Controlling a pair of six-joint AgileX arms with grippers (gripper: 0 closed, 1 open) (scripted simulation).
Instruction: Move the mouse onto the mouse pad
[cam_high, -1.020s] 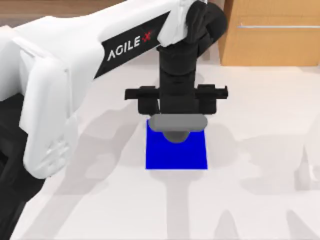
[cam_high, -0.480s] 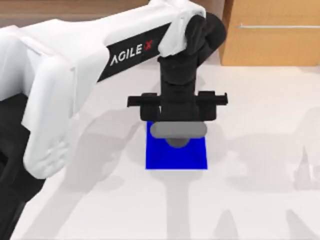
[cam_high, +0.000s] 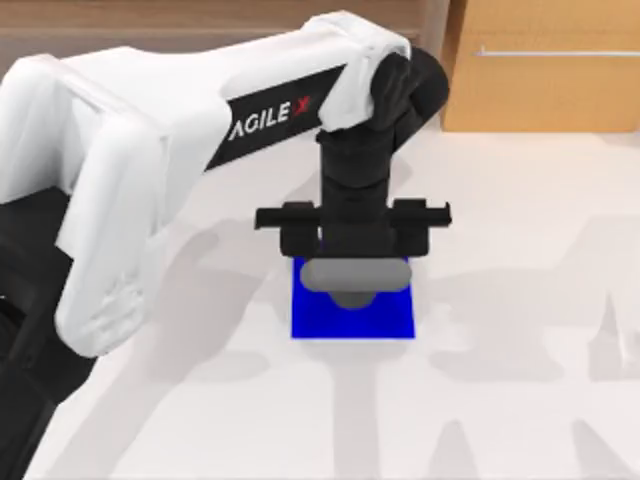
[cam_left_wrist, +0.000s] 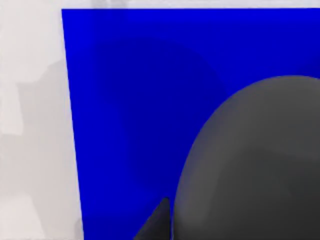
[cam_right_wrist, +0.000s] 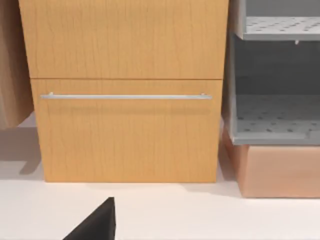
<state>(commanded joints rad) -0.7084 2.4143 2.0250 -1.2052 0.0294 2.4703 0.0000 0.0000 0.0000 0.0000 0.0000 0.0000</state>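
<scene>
The blue mouse pad (cam_high: 352, 314) lies flat at the middle of the table. My left gripper (cam_high: 352, 262) reaches straight down over its far half and is shut on the grey mouse (cam_high: 354, 279), which sits over the pad's far edge. In the left wrist view the mouse (cam_left_wrist: 255, 165) looms large and close over the mouse pad (cam_left_wrist: 135, 110), with one black fingertip (cam_left_wrist: 156, 224) beside it. Whether the mouse touches the pad I cannot tell. A black part of my right gripper (cam_right_wrist: 95, 224) points toward a wooden cabinet.
A wooden cabinet (cam_high: 545, 65) with a metal handle stands at the table's back right. In the right wrist view, grey shelves (cam_right_wrist: 275, 75) on a tan box stand beside the cabinet (cam_right_wrist: 125, 90). The left arm's white body (cam_high: 110, 190) spans the left side.
My left gripper has carried the mouse down and a little toward the front, so it covers more of the mouse pad's far half. The pad has not moved.
</scene>
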